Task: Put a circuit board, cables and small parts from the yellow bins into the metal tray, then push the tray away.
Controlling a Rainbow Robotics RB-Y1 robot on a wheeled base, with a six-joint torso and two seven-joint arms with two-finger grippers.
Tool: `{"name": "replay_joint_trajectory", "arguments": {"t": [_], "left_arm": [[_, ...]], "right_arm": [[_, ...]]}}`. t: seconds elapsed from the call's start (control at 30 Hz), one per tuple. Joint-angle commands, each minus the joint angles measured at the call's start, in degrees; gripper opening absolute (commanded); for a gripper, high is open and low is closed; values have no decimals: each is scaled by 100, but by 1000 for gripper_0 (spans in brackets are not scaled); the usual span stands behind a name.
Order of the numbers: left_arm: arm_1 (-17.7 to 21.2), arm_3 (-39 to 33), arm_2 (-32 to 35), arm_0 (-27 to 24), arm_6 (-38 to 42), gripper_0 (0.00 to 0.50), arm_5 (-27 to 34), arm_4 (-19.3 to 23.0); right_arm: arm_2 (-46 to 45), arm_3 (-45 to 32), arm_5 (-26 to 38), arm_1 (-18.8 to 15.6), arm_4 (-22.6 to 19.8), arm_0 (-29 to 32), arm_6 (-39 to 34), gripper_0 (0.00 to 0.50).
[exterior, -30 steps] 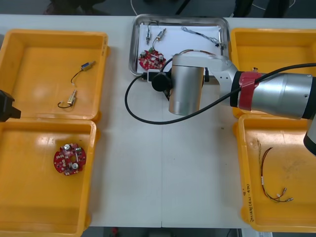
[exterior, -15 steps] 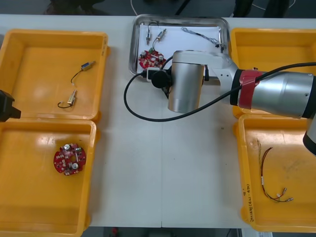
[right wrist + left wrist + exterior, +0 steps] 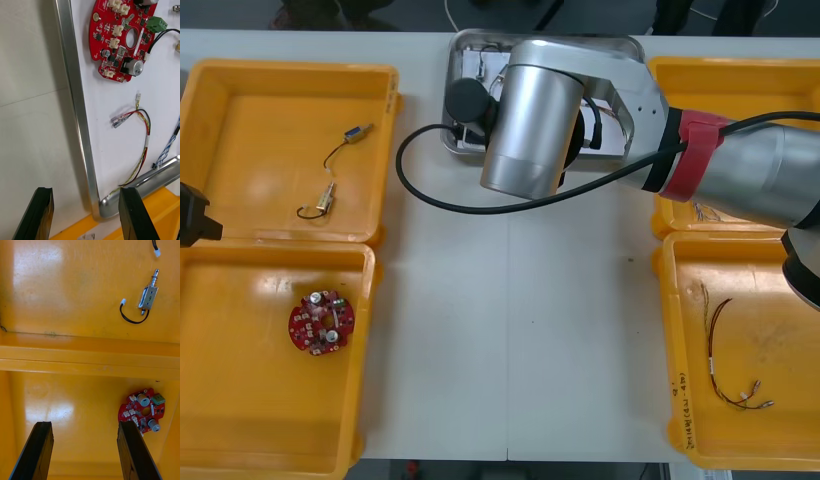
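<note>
Metal tray (image 3: pixel 77 105) is sitting at the far middle of the bench (image 3: pixel 510 330), with the right pincer (image 3: pixel 85 195) hanging over its rim.
The tray's white inside is holding a red circuit board (image 3: pixel 123 39), a red and yellow cable (image 3: pixel 144 131) and a blue and white cable (image 3: pixel 170 144). The right pincer's fingers are standing apart near a tray corner, gripping nothing. The left pincer (image 3: pixel 84 427) is idling, fingers apart, over the left yellow bins (image 3: pixel 75 296).
</note>
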Motion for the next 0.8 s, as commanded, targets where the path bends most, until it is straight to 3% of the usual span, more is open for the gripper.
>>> {"name": "replay_joint_trajectory", "arguments": {"t": [0.03, 0.33, 0.6, 0.8], "left_arm": [[-40, -19, -66, 78, -481, 500, -53, 41], [-40, -19, -66, 78, -481, 500, -53, 41], [-40, -19, -66, 78, -481, 500, -53, 41], [-40, -19, -66, 78, -481, 500, -53, 41]], "right_arm": [[-936, -884, 735, 72, -41, 305, 15, 500], [-2430, -2062, 2269, 160, -23, 1176, -73, 500], [-3493, -2528, 2269, 257, -14, 1580, -196, 500], [-3810, -2554, 2269, 116, -49, 1703, -319, 500]]}}
